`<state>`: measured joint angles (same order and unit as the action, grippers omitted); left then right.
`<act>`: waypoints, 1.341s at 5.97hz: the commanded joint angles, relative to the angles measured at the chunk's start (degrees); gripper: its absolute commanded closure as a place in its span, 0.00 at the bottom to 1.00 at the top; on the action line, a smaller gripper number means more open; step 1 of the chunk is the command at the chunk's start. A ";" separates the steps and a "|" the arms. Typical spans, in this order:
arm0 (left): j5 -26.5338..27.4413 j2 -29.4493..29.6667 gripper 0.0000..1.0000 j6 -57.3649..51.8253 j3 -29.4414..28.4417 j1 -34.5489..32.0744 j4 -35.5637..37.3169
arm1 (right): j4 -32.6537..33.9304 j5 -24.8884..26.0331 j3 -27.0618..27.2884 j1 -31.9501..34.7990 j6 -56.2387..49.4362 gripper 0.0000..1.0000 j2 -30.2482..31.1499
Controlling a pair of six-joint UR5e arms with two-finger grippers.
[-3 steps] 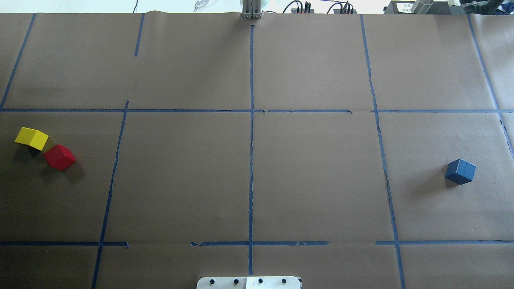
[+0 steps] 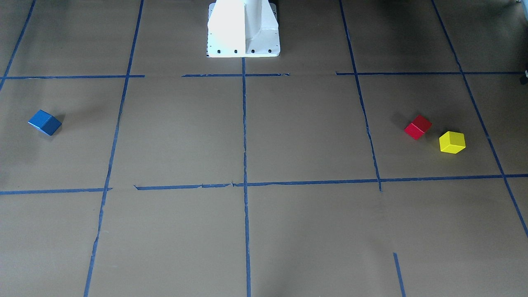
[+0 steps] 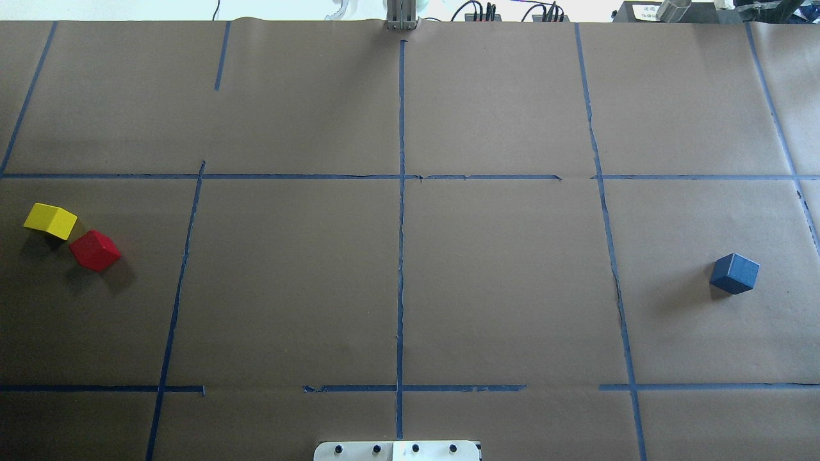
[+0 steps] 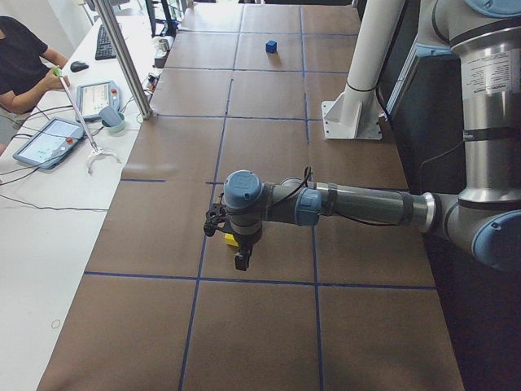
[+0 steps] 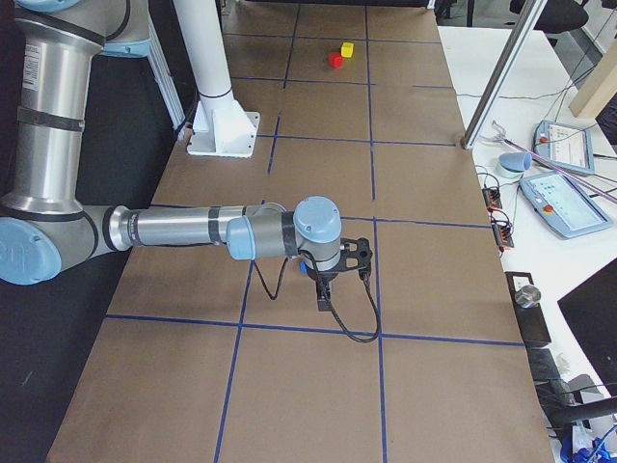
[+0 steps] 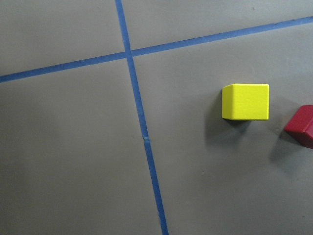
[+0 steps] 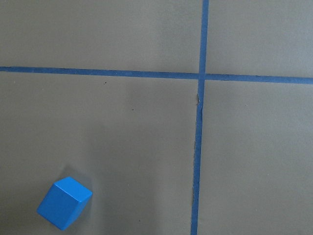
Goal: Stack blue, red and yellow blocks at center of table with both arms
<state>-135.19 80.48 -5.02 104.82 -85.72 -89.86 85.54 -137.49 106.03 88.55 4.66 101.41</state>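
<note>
The blue block sits far out on my right side. The red block and yellow block sit far out on my left, just beside each other with a narrow gap showing from the front. All three lie flat on the table, and none is at the centre. Set against the overhead picture from half a second ago, no block has shifted, so by my judgement the stacking has not begun and I am only closing in for first pickups.

My left gripper hangs pointing down, with the yellow block peeking out just beside it. Its wrist camera shows yellow right of middle and red at the right edge. My right gripper hangs the same way at the other end. Its wrist camera shows the blue block in the lower left corner, so I am likely off to one side of it. Both sets of fingers are spread wide open, though only the side cameras catch them.

Blue tape lines grid the brown paper. The wide middle between my grippers shows nothing but tape. Red crowds yellow on one side, while blue stands alone.
</note>
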 commanded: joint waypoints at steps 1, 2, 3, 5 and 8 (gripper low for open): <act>-0.33 -0.67 0.00 -0.60 0.21 0.29 -0.22 | -0.11 0.03 0.75 -0.04 0.00 0.00 0.02; -0.34 -0.67 0.00 -0.61 0.21 0.29 -0.22 | -0.19 0.03 0.58 -0.04 0.00 0.00 -0.16; -1.99 -0.67 0.00 -0.17 0.73 0.29 -0.22 | -0.20 -0.06 0.67 -0.04 0.00 0.00 -0.07; -5.26 -0.67 0.00 -0.26 0.56 1.42 -0.49 | -0.54 -2.76 0.67 -1.00 0.00 0.00 0.28; -5.26 -0.59 0.00 0.01 1.09 2.49 -0.49 | -9.84 -1.40 0.75 -14.05 16.92 0.00 1.25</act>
<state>-140.43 79.88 -5.03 105.70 -83.32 -90.35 78.78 -140.51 106.77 80.02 11.68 102.75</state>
